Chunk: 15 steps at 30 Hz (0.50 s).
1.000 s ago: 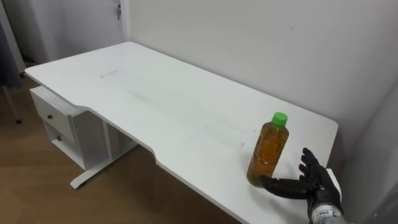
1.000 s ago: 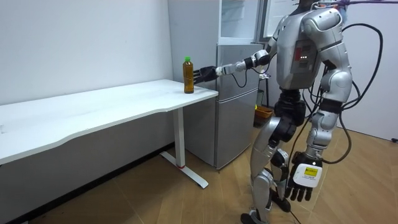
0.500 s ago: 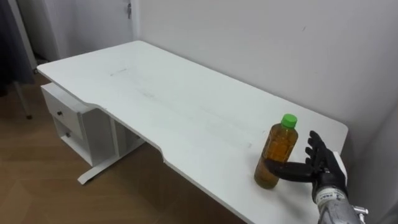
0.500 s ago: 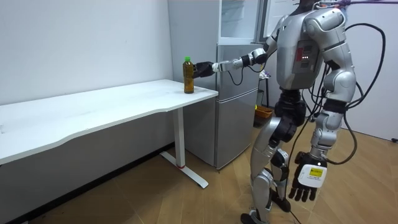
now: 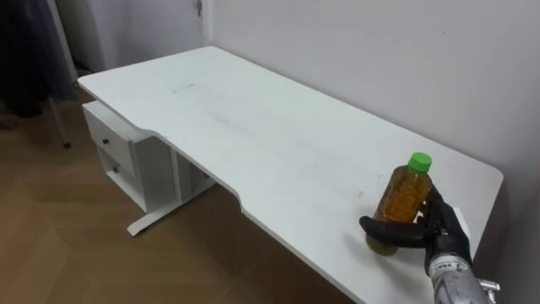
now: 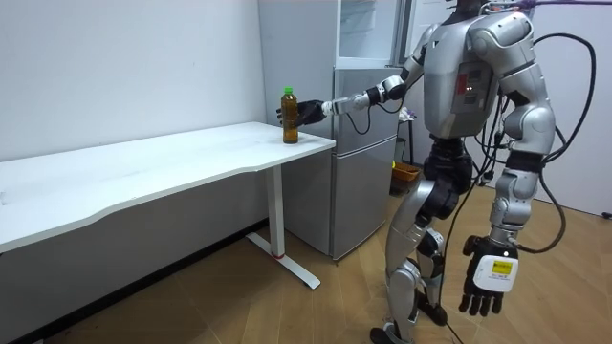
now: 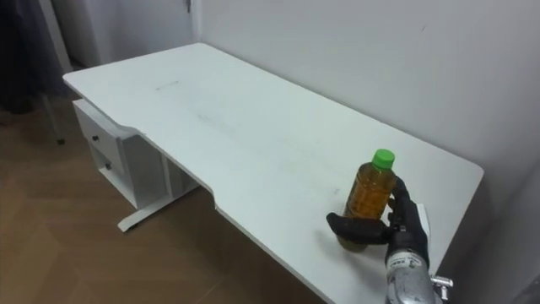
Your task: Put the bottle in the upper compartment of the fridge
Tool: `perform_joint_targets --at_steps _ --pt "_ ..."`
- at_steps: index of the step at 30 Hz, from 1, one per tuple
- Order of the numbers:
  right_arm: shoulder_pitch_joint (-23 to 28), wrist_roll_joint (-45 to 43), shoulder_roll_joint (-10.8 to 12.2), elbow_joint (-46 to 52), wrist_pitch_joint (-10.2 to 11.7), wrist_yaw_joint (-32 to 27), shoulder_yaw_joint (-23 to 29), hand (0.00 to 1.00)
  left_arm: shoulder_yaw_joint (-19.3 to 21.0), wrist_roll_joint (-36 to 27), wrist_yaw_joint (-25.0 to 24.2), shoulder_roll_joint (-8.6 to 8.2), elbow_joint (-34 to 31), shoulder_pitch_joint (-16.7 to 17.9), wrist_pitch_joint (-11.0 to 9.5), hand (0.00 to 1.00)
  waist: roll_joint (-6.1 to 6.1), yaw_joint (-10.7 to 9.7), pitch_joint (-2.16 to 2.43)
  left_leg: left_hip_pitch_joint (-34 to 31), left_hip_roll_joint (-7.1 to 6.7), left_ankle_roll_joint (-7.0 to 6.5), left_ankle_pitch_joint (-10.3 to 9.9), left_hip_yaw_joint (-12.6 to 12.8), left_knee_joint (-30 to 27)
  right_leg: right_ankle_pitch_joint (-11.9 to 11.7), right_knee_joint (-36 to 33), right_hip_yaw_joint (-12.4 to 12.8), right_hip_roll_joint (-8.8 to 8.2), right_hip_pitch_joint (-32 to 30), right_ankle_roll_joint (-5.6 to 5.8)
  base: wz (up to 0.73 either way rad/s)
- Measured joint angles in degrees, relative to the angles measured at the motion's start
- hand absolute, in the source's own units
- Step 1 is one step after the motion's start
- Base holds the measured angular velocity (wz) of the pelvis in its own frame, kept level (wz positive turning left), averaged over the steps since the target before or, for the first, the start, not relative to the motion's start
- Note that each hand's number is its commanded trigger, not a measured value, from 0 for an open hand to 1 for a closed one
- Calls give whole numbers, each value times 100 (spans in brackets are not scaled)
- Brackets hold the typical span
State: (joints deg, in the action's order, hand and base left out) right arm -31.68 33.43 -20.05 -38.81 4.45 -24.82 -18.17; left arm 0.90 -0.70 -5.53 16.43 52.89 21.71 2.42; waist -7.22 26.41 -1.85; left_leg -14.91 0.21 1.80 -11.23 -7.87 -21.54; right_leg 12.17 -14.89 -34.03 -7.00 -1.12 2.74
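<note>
I see the bottle (image 5: 403,201) standing upright on the table (image 5: 253,135), close to its right end. The right hand (image 5: 440,239) is set around it low down, thumb across the front and fingers curled behind. The left hand (image 6: 486,280) hangs at the robot's side with its fingers relaxed. The fridge (image 6: 359,182) stands just past that table end.

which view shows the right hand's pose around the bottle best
The right eye view: the right hand lays its thumb across the bottle low in front, fingers behind it. The left eye view shows much the same. The room view shows them far off at the table end, pose unclear.
</note>
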Motion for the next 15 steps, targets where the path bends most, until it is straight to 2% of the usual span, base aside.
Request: perform_joint_targets --at_steps 8,14,15 --pt "-96 2 -15 -296 0 -16 -91 0 5 -208 41 35 -5 -63 -10 0 -55 69 -22 -248 0 2 27 -18 -22 0 -72 -8 -15 -252 -1 0" --pt "-225 8 -15 -525 101 -92 -129 0 6 -400 38 62 -5 -84 -34 0 -19 134 -52 -271 5 3 28 -20 -24 0 -85 13 -14 -294 -1 0" --pt "-264 9 -15 -572 101 -132 -143 27 5 -494 38 69 -6 -94 -54 0 -22 160 -55 -285 7 5 29 -19 -26 0 -90 16 -15 -310 -1 0"
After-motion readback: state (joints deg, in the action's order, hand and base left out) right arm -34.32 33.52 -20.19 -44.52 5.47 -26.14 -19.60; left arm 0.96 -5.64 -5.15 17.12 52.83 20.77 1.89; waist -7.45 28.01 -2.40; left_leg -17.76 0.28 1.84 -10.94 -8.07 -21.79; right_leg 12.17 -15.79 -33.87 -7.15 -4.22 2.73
